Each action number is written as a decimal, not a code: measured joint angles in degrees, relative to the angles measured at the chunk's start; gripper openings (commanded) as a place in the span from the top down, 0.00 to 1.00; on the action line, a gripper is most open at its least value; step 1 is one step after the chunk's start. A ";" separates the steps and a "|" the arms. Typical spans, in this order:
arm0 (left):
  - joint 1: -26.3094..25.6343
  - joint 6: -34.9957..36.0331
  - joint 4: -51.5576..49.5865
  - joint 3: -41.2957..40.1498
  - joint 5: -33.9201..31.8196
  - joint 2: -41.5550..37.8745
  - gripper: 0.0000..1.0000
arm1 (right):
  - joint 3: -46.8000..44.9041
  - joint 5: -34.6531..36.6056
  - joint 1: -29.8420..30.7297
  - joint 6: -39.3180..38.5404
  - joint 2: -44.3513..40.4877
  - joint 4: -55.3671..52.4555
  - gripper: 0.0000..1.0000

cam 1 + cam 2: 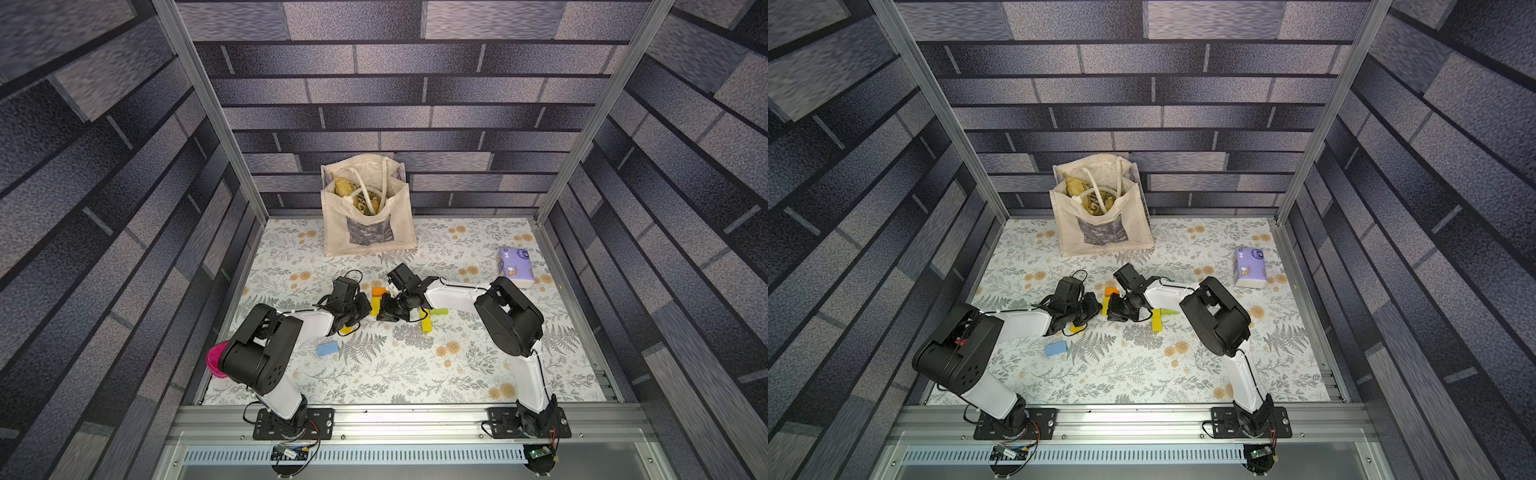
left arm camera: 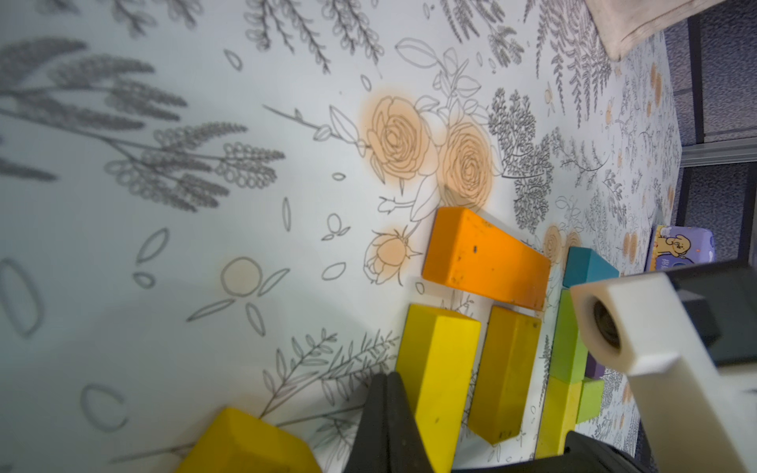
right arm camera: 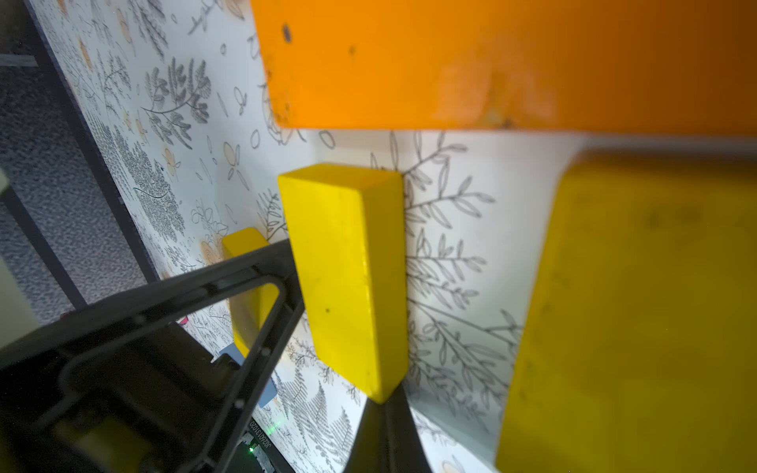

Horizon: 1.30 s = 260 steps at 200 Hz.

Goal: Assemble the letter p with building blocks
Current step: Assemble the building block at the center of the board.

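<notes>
A light blue block (image 1: 327, 349) lies alone, nearer the arm bases than the left gripper (image 2: 387, 383). That gripper is pinched shut and holds nothing. Its tip leans on the side of a bright yellow block (image 2: 436, 368), likely to push it straight. Just past the tip lies an orange block (image 2: 485, 258), maybe the letter's top. The right gripper (image 3: 385, 413), also clenched and empty, touches the bright yellow block's near end, probably to steady it. A darker yellow block (image 3: 635, 307) waits beside it.

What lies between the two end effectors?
A bright yellow block. In the right wrist view, the left end effector sits against its long side, and the shut tips of the right end effector are at one corner.
</notes>
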 measured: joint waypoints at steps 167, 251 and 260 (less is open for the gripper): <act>1.53 0.00 0.94 1.99 1.27 2.38 1.00 | 0.00 0.13 -0.50 0.07 0.22 0.83 1.00; 2.38 0.02 1.51 2.89 1.92 3.54 1.00 | 0.00 -0.13 -0.59 0.07 0.26 0.96 1.00; 2.54 0.02 1.60 2.99 1.95 3.67 1.00 | 0.00 -0.26 -0.63 0.07 0.31 1.03 1.00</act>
